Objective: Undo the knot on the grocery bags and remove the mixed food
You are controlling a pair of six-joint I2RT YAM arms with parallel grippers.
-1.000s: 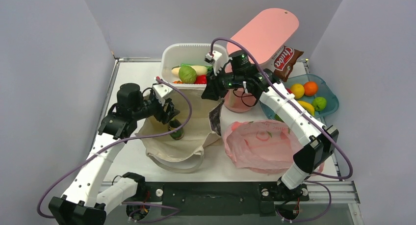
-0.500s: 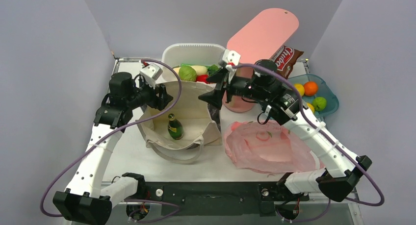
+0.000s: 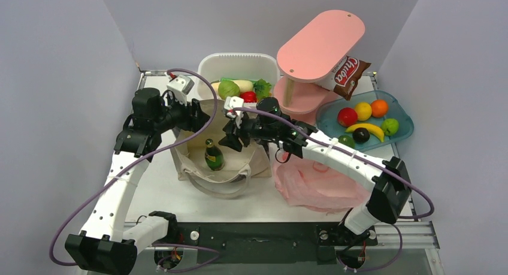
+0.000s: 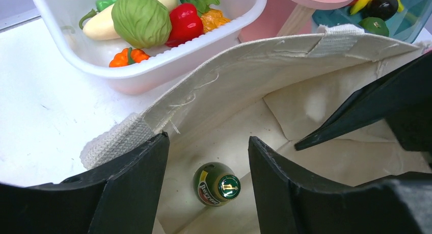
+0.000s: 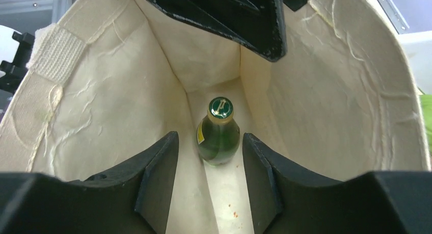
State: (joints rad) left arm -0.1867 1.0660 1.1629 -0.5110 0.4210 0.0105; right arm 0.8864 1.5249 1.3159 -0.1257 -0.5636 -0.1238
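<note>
Nearest us, the pink plastic bag (image 3: 323, 179) lies slack and flattened at the front right of the table; we see no food in it. Just beside it the canvas tote (image 3: 197, 170) gapes open, and the green glass bottle (image 5: 219, 129) stands cap-up on its floor, the only food visible inside. The right gripper (image 5: 210, 137) hangs in the tote's mouth above the bottle, fingers part open and touching nothing. The left gripper (image 4: 208, 142) is at the far rim, also part open, one finger close beside the webbing edge. We judge the bottle rigid, smooth, fairly heavy and breakable. The narrow neck under the cap looks the surest hold, since the rounded glass body could slip. The tote's soft walls may sag inward. Beyond, the white tub (image 3: 206, 65) holds the round green vegetable (image 3: 228, 90), white radish (image 3: 244, 84) and leafy green (image 3: 262, 87). Farthest, the crisp packet (image 3: 349, 76) leans under the pink stand (image 3: 320, 38).
</note>
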